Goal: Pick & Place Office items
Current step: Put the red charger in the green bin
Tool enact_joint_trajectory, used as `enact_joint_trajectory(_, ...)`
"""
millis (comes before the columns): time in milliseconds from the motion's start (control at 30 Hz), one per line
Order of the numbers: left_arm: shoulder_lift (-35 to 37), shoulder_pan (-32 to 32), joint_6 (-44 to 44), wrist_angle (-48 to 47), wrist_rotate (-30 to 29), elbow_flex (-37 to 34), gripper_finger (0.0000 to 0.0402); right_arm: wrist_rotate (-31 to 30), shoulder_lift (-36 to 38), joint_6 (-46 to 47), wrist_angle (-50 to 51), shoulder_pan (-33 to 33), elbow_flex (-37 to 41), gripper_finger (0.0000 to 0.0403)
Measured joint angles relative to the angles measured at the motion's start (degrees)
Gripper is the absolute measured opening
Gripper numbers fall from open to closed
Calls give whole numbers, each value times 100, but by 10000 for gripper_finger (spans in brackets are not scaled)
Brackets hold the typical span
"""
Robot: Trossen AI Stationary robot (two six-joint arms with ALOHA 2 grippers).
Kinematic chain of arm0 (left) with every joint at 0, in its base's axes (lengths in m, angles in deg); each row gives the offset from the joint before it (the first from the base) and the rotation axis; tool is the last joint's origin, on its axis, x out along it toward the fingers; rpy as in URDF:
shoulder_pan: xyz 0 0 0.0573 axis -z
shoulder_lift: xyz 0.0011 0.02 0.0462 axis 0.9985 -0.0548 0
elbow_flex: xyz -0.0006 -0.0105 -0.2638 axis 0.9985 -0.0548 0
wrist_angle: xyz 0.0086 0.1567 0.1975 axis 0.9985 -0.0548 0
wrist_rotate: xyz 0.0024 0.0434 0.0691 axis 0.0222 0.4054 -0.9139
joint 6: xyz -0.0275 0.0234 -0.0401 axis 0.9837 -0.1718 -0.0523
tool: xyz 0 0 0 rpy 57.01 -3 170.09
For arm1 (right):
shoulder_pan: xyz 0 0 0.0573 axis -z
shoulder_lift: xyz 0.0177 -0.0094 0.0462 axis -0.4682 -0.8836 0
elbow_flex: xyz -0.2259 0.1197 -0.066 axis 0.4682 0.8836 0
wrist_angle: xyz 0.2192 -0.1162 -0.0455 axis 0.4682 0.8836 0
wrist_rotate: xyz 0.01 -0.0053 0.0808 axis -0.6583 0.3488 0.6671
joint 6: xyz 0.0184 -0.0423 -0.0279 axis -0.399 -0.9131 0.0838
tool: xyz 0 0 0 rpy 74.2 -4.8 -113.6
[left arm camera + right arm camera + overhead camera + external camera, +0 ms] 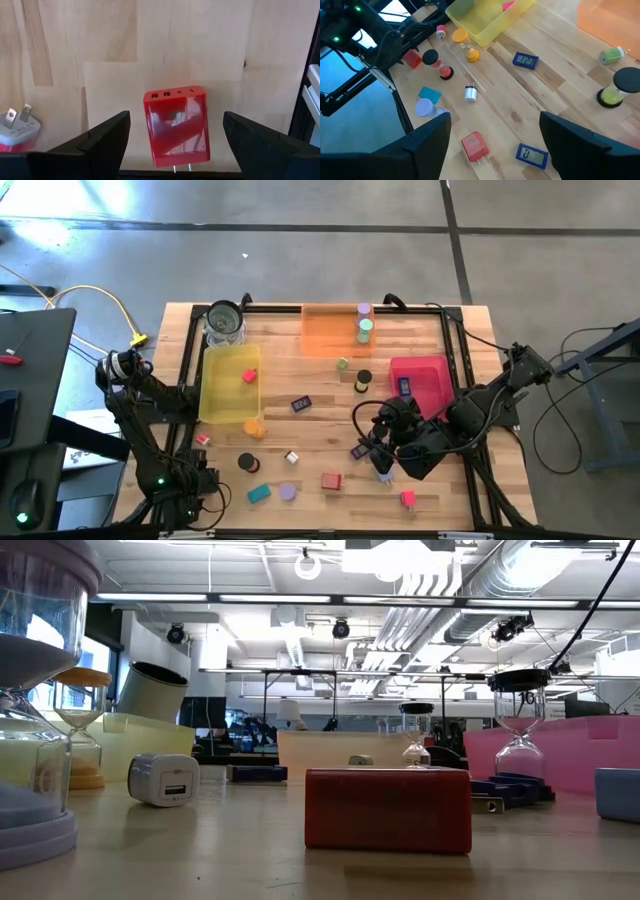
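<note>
Wooden table (200,45); red charger (176,125) between open left gripper (175,145) fingers

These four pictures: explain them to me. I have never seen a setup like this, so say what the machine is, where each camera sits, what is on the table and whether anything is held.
The machine is a robot with two dark arms at a wooden table, each ending in a two-finger end effector.

The high view looks straight down. The low view sits at table height, looking across it into the room. The other two cameras ride on the wrists, looking out past each arm's own fingers.

On the table lie three translucent trays, yellow, orange and pink, a glass jar, and scattered small items: little hourglasses, plug chargers and small blue clocks.

The left end effector is at the table's near left corner, open, over a red charger lying flat. The right end effector hangs open above the right half. Neither holds anything.
</note>
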Motion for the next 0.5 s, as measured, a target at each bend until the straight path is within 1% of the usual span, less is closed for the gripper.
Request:
enact_joint_trajectory(200, 0, 0, -13, 116, 117, -226, 311, 0, 0, 0, -128, 0, 0, 293)
enact_joint_trajectory(500, 0, 0, -28, 890, 144, -780, 311, -5, 0, 0, -149, 28, 0, 293)
